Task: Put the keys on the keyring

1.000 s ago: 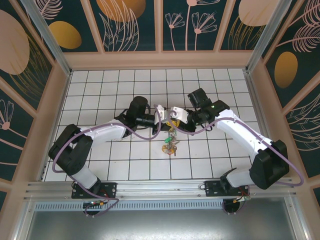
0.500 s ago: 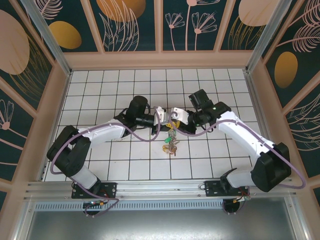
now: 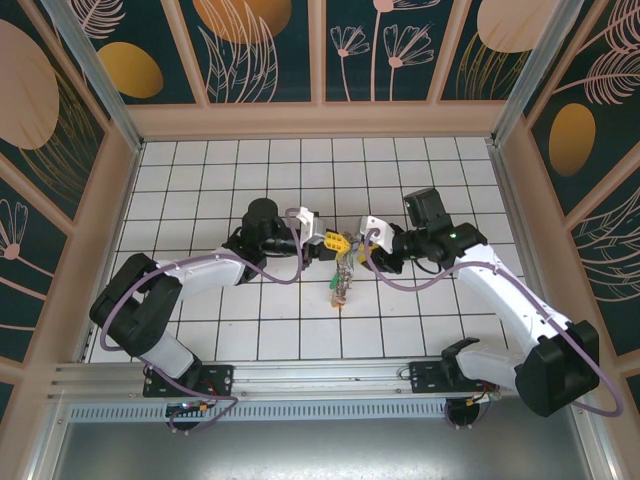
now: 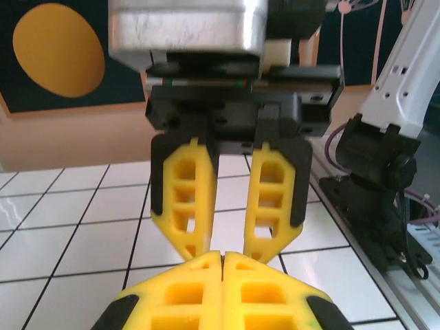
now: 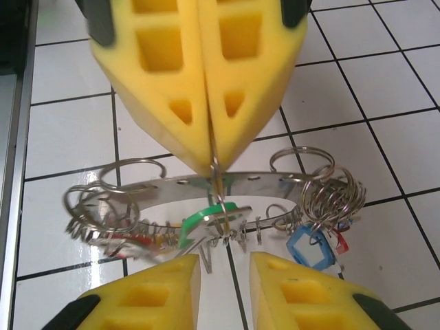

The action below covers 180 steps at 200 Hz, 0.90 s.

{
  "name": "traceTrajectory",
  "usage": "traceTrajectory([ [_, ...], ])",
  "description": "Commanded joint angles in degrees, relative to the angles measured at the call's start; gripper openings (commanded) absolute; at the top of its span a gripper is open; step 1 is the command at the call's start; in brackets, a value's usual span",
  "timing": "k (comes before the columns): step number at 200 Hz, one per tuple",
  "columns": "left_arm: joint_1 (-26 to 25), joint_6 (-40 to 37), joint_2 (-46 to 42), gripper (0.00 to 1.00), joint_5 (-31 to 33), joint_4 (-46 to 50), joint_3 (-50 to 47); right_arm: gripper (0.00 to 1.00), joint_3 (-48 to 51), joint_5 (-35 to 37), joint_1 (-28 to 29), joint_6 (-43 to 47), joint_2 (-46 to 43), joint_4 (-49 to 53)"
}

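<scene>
On the left we are seeing the left gripper, its ribbed yellow wedge fingers pressed together and pinching the thin edge of the keyring, a flat shiny metal band punched with small holes. In the right wrist view that band is running side to side, slightly bowed, over the glossy white tiled table. The keys are dangling beneath it on wire loops, with green, blue and red plastic tags among them. To the right, the right gripper is facing them, fingers standing apart.
</scene>
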<state>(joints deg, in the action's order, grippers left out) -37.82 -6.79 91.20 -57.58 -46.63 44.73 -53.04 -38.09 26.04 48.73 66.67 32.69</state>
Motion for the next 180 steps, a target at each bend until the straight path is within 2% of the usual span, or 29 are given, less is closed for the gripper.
traceTrajectory([
  [1, 0.14, 4.40, 0.45, 0.00, -3.01, -8.75, -0.21, 0.26, 1.02, -4.00, -0.84, -1.94, -1.32, -4.06],
  [80, 0.16, 7.24, 0.76, 0.00, -3.33, -11.90, -0.92, 0.26, 0.25, -11.88, -2.51, -0.90, 0.46, -5.28],
  [160, 0.12, 20.95, 3.87, 0.00, 0.18, -31.01, -3.84, 0.26, 0.03, -13.59, -2.58, 0.83, 0.15, -2.98],
  [180, 0.15, 22.58, 4.12, 0.00, 0.43, -32.80, -4.40, 0.26, -0.03, -13.94, -2.58, 0.41, -0.12, -3.36],
])
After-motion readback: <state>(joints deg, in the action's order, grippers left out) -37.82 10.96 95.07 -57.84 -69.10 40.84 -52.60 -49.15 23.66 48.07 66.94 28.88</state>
